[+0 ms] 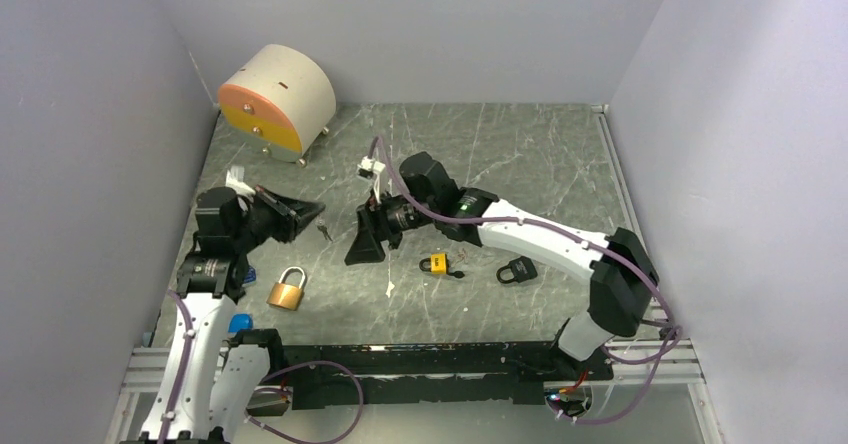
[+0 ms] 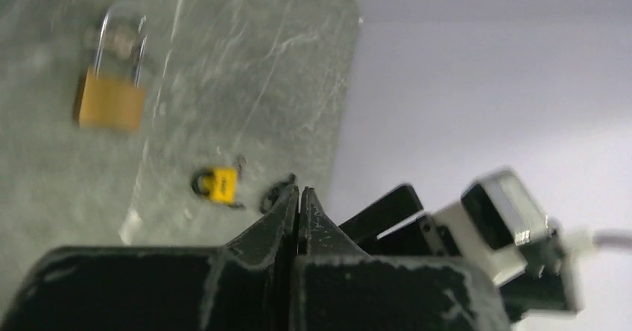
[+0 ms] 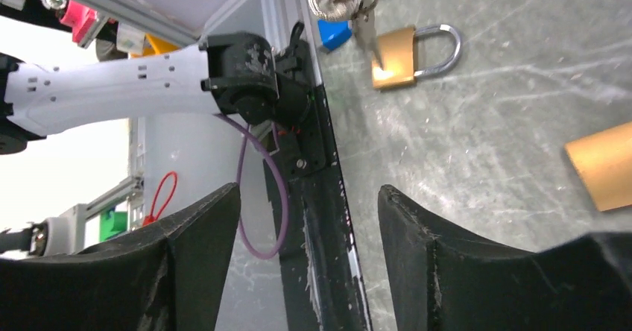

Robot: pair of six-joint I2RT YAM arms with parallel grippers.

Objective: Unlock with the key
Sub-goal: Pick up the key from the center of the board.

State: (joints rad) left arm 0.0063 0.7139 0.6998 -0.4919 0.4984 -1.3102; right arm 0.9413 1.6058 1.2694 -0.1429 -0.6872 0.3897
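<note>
A small dark key [image 1: 326, 231] sits just below the tips of my left gripper [image 1: 320, 208]. In the right wrist view the key [image 3: 365, 29] is on a silver ring, with its tip over a corner of the brass padlock [image 3: 395, 59]. The brass padlock [image 1: 287, 291] lies flat near the left arm, shackle pointing away. My left gripper [image 2: 299, 191] is shut and nothing shows between its tips; the key is hidden in its own view. My right gripper [image 1: 358, 254] is open and empty, a short gap away from the left one [image 3: 309, 188].
A small yellow padlock [image 1: 434, 263] and a black padlock [image 1: 516, 271] lie under the right arm. A beige and orange drum-shaped box [image 1: 275, 99] stands at the back left. A second brass padlock lies under my right gripper. A blue piece [image 1: 240, 322] sits by the left base.
</note>
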